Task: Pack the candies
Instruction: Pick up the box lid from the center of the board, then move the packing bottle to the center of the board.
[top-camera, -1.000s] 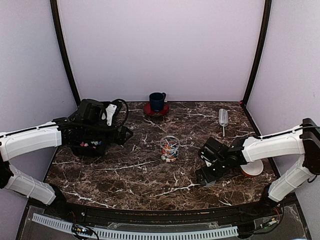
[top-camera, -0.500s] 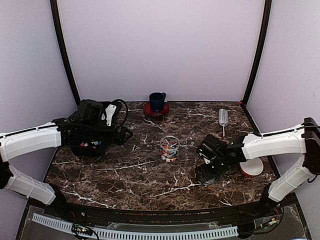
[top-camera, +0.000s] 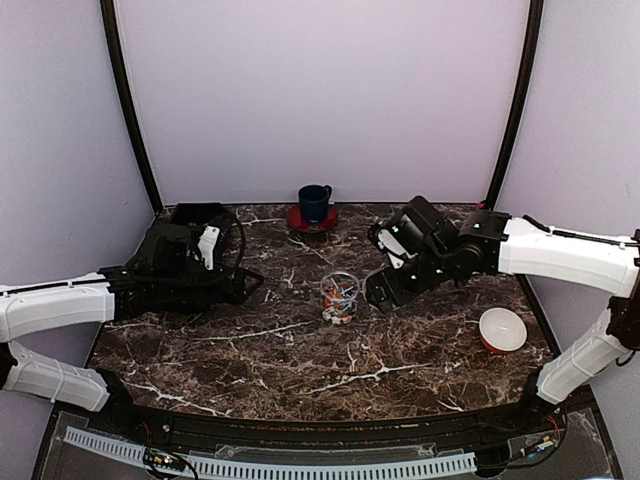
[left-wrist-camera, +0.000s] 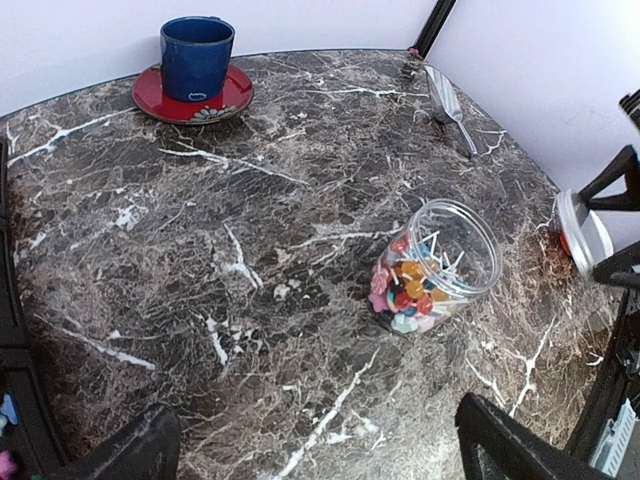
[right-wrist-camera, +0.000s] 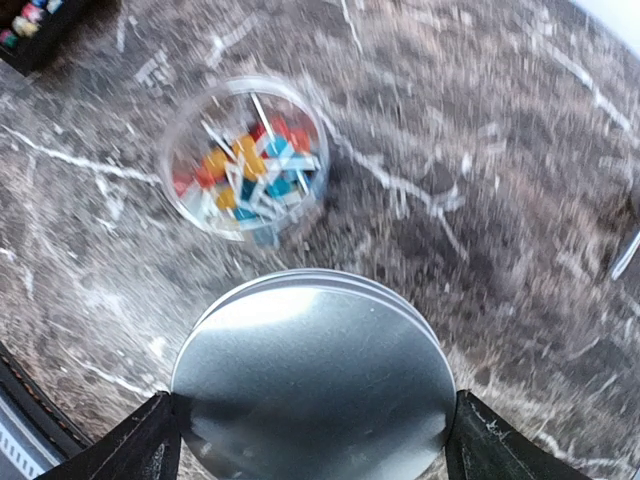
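A clear jar (top-camera: 340, 297) stands open near the table's middle, holding the candies (left-wrist-camera: 410, 290), small multicoloured pieces with pale sticks (right-wrist-camera: 245, 165). My right gripper (top-camera: 382, 268) hovers just right of the jar, spread wide around a round silver lid (right-wrist-camera: 312, 380) pinched at its rim between both fingertips. The lid (left-wrist-camera: 583, 232) is seen edge-on from the left wrist. My left gripper (left-wrist-camera: 315, 440) is open and empty, well above the table to the left of the jar (left-wrist-camera: 440, 265).
A blue mug (top-camera: 315, 203) sits on a red saucer (top-camera: 300, 221) at the back centre. A white bowl (top-camera: 502, 329) is near the right front. A metal scoop (left-wrist-camera: 447, 100) lies at the back right. A black tray (top-camera: 195, 214) with more candies is at the left.
My right arm rose from the near right of the table and swung back-left to beside the jar, carrying the lid. My left arm barely moved.
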